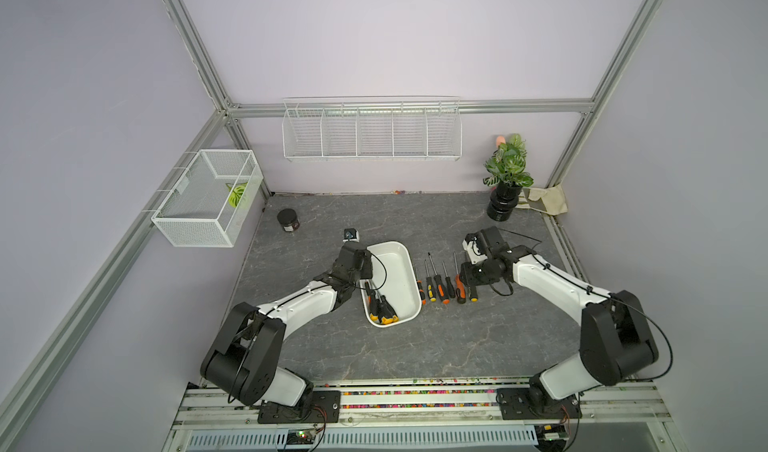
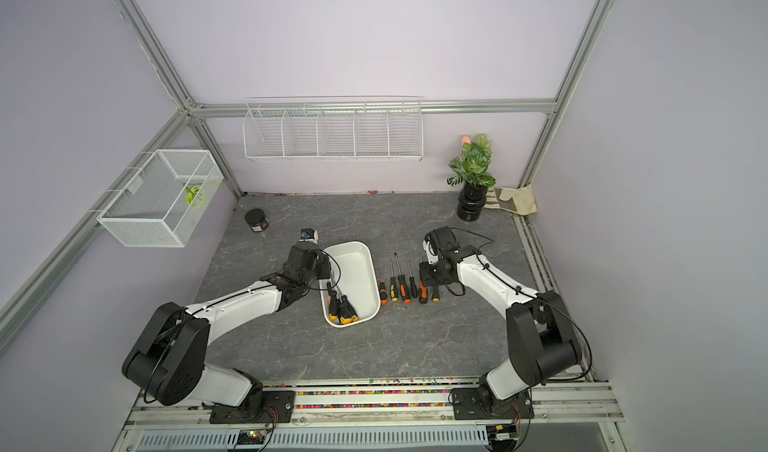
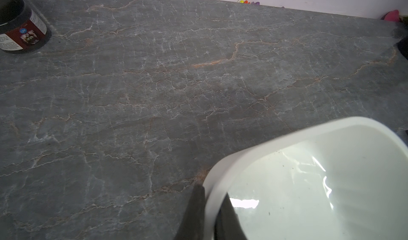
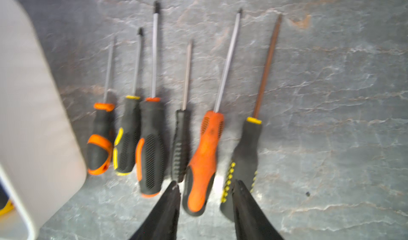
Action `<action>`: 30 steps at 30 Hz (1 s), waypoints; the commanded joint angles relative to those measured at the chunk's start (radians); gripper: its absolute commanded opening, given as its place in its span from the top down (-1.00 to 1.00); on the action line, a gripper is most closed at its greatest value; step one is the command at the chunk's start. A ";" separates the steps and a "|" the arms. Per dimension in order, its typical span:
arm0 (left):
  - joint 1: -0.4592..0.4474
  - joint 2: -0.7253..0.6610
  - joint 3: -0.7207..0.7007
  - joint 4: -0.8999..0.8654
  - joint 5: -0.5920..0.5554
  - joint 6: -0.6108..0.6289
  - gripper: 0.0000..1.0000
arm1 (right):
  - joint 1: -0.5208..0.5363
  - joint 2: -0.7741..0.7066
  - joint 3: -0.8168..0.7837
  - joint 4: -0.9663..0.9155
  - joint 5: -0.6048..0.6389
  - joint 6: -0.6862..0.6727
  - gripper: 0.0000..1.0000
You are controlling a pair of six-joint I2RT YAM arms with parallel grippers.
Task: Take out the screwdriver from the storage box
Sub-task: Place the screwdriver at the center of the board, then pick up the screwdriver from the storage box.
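Centre of the grey marble-look table (image 1: 374, 354) sits the shallow white plastic storage box (image 1: 397, 275). A small bunch of black-handled screwdrivers (image 1: 381, 308) with yellow and orange trim is inside it, huddled against each other at the end nearest the robot. The left gripper (image 3: 212, 194) is pinched tight on the box's rim (image 3: 254, 155), one finger outside the wall and one inside, pinning the box down. Across the way, the right gripper (image 4: 205, 183) hangs with its jaws partly spread either side of the orange-handled screwdriver (image 4: 205, 144). That one lies flat in the row of six screwdrivers (image 1: 444, 283) just beside the box, and no squeeze on it shows. Back to the ones in the box: handles toward the robot, shafts running away along the box's length. They slant a little toward the wall the left arm holds and vanish under its wrist, so the tips can't be seen. I'd expect them to be rigid and not fragile, fairly light, with the weight sitting in the handle. The moulded handles look ribbed and grippy, the thin steel shafts smooth and likely to slip or roll. The fat middle of a handle, taken across its width, looks like the place to grab. It's a tight spot, though, with neighbours touching and the wall close.
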 commanded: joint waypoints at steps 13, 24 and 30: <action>-0.013 0.008 0.023 -0.020 -0.002 -0.004 1.00 | 0.339 -0.165 -0.086 0.174 -0.008 0.045 0.09; -0.017 0.023 0.032 -0.023 -0.003 -0.005 1.00 | 0.495 0.093 0.108 0.178 -0.067 0.034 0.06; -0.018 0.024 0.031 -0.023 -0.006 -0.005 1.00 | 0.515 0.269 0.255 0.059 -0.077 0.032 -0.01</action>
